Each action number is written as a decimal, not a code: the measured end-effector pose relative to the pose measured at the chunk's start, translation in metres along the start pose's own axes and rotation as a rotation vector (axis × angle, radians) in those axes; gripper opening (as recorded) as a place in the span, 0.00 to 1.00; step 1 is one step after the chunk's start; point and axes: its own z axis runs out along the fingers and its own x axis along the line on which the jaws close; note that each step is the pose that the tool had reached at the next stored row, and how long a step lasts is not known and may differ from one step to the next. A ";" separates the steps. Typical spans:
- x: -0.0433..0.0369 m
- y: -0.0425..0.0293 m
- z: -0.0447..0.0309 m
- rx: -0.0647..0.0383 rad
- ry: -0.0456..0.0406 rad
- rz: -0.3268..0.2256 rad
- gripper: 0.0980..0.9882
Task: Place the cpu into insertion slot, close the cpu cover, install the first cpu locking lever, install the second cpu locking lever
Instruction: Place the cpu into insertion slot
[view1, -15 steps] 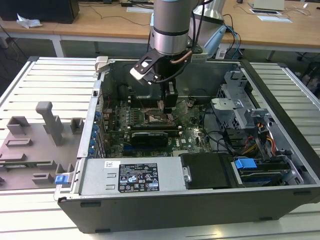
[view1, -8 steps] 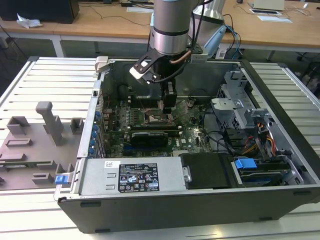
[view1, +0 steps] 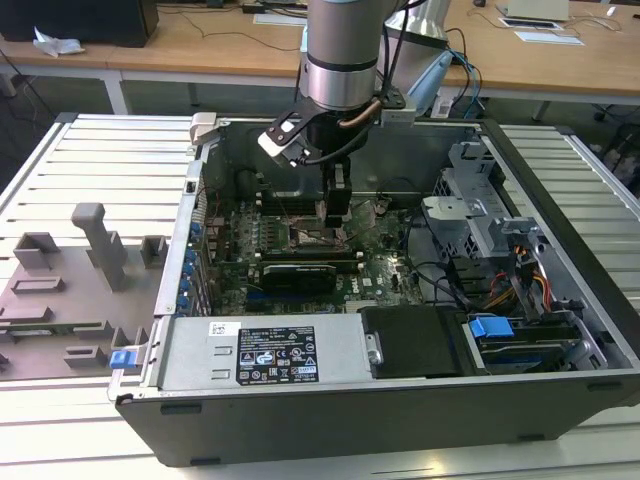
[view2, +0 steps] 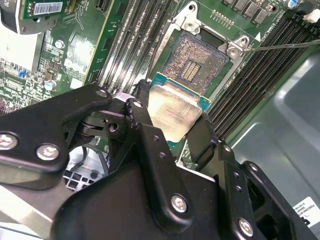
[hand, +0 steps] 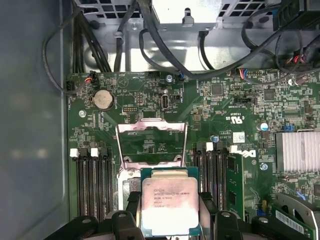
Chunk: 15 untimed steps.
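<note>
gripping one cpu (hand: 169, 206), two fingers (view2: 201, 140) — one insertion slot (view2: 197, 57) uncovered

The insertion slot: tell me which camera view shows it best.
The second wrist view: the insertion slot lies open, its contact field bare, beyond the cpu in the gripper. In the first wrist view the cpu covers most of it. In the exterior view the gripper hides part of it.

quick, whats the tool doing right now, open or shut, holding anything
Tool: shut on the chip, held close to the uncovered socket.
</note>
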 end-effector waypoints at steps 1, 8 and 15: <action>0.0000 0.0000 0.0000 0.000 -0.0003 0.007 0.50; 0.0000 0.0000 0.0000 0.001 -0.0021 0.050 0.50; 0.0000 0.0000 0.0000 0.002 -0.0043 0.102 0.50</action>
